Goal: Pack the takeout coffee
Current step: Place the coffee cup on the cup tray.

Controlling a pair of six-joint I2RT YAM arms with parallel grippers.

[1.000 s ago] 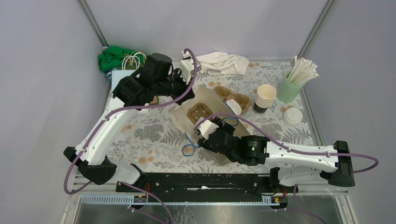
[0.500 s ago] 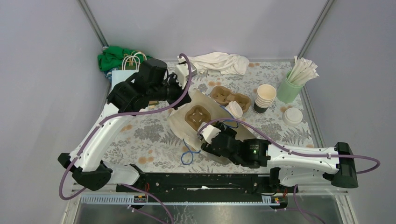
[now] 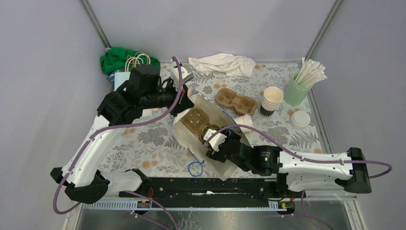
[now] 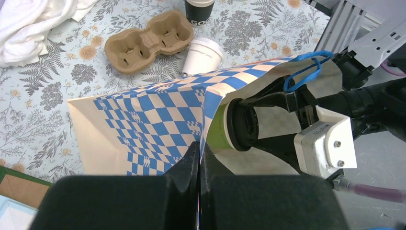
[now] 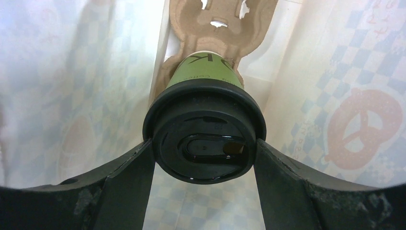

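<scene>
1. Left gripper (image 4: 198, 160) was pinched tight on the rim of the blue-check paper bag (image 4: 153, 120), holding it open.
2. Right gripper (image 5: 203, 143) was inside the bag w/ its fingers hugging the black lid (image 5: 206, 120) of a green coffee cup (image 5: 201, 72).
3. The cup's bottom was still above a slot of the cardboard cup tray (image 5: 220, 19) in the bag (not let go yet).
4. Left to do, I think: the tray's other slot looked empty, and 1 white-lid cup (image 4: 203, 55) lay tipped on the table by a 2nd tray (image 4: 148, 43).
</scene>
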